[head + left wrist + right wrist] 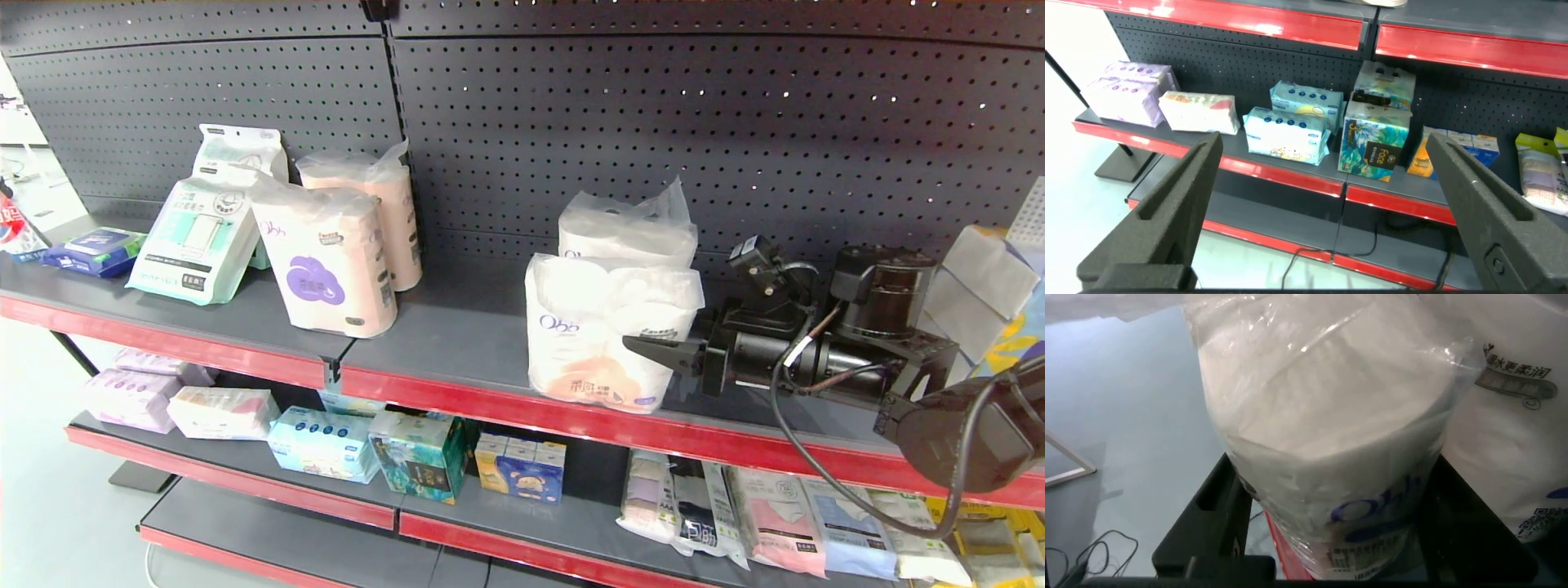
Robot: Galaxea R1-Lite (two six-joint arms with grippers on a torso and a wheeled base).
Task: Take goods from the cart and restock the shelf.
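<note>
A white toilet paper pack [592, 327] stands at the front edge of the top shelf [457, 347], with a second like pack [624, 229] right behind it. My right gripper [647, 341] comes in from the right and is shut on the front pack; one dark finger [653, 349] crosses its front face. In the right wrist view the pack [1331, 433] sits between both fingers, its wrap touching each. My left gripper [1323, 155] is open and holds nothing, facing the lower shelf [1290, 167].
Further left on the top shelf stand pink paper roll packs [326, 261], a green-white pouch [196, 241] and a blue wipes pack [94, 249]. Tissue boxes [420, 453] and flat packets [767, 514] fill the lower shelf. Pegboard backs the shelves.
</note>
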